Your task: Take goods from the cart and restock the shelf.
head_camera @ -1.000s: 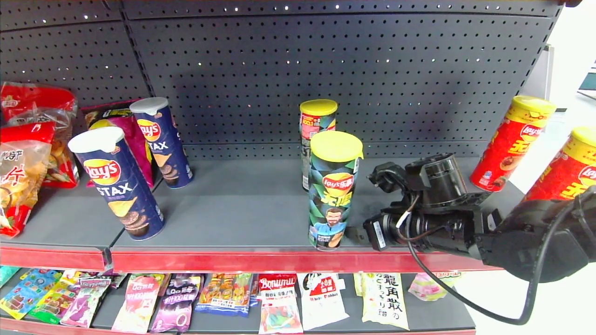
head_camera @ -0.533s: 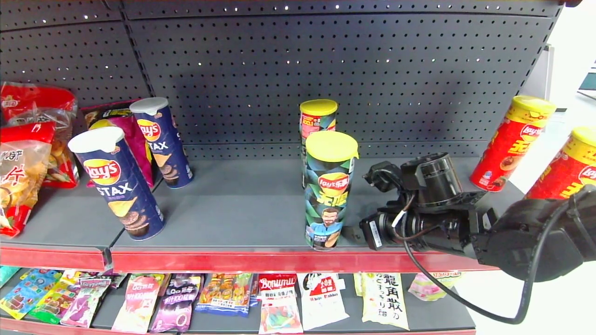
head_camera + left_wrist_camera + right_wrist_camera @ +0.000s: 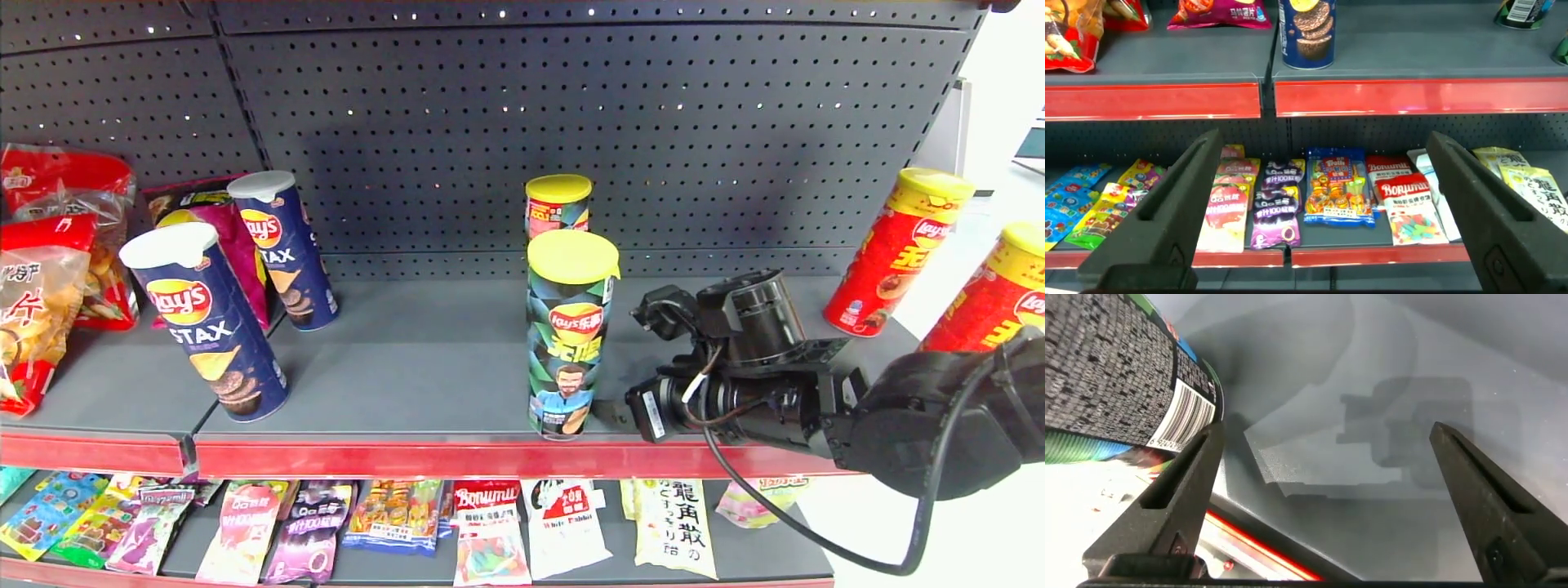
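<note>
**Restock: placing step, can down on shelf**

Noted can [image 3: 570, 335] upright on shelf [image 3: 408, 367], at the front lip, straight ahead of rear can [image 3: 558, 204]. Found right gripper [image 3: 1324, 433] low over the shelf, just beside the can's base on its right side, with fingers spread wide and nothing between them. Placed the can outside the jaws, next to one finger. Cannot tell whether that finger touches the can wall. Found left gripper [image 3: 1324, 139] spread as well and empty, facing the lower shelf [image 3: 1372, 94] and its candy bags [image 3: 1339, 184]. Logged blue cans [image 3: 208, 318] well apart to the left and red cans [image 3: 896, 245] off to the right.

Judged step: end of placing, either letting go or nudging the can into line with the rear can. Counted this item as shelved, bar tidying.

Next move, by judgement: keep the right gripper low over the shelf and nudge the can left, toward line with the rear can. Flagged risk: tall, narrow can close to the lip, easy to tip with a sideways brush
</note>
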Controlling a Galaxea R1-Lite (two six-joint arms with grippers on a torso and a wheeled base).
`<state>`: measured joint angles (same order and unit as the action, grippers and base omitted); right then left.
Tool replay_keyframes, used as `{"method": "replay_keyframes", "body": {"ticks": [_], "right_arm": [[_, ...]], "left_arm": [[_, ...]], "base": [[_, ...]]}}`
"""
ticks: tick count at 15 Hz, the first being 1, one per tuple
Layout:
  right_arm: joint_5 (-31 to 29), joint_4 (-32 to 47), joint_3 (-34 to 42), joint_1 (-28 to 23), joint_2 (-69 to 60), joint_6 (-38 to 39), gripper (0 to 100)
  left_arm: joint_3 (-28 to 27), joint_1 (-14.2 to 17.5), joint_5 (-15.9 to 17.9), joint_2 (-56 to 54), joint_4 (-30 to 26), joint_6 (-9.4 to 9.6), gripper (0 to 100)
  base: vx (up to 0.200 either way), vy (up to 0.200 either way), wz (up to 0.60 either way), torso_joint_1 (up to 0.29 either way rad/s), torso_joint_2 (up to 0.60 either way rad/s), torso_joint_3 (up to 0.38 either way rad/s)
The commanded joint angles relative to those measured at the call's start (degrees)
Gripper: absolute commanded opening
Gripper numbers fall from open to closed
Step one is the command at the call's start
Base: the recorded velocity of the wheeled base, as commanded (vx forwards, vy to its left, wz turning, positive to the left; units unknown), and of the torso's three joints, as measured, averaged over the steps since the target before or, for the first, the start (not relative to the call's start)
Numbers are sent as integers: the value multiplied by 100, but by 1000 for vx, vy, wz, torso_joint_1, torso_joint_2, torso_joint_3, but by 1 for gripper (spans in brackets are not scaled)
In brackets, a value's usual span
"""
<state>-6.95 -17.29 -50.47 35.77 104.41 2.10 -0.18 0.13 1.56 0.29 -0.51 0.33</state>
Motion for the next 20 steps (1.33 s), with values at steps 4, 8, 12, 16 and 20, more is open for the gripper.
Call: {"method": "replay_keyframes", "body": {"ticks": [4,8,12,16,20], "right_arm": [[-43,-3,2,97,18,1,100],[-52,-3,-33,167,35,1,100],[-87,-12,-51,238,53,1,100],[-105,-12,-86,273,53,1,100],[-114,-12,-77,282,70,1,100]], "left_arm": [[1,4,2,-3,-2,2,100],[1,-5,2,-3,-2,2,100],[1,4,2,-3,-2,2,100],[1,4,2,-3,-2,2,100],[1,4,2,-3,-2,2,100]], "base": [[0,0,0,0,0,0],[0,0,0,0,0,0],[0,0,0,0,0,0],[0,0,0,0,0,0],[0,0,0,0,0,0]]}}
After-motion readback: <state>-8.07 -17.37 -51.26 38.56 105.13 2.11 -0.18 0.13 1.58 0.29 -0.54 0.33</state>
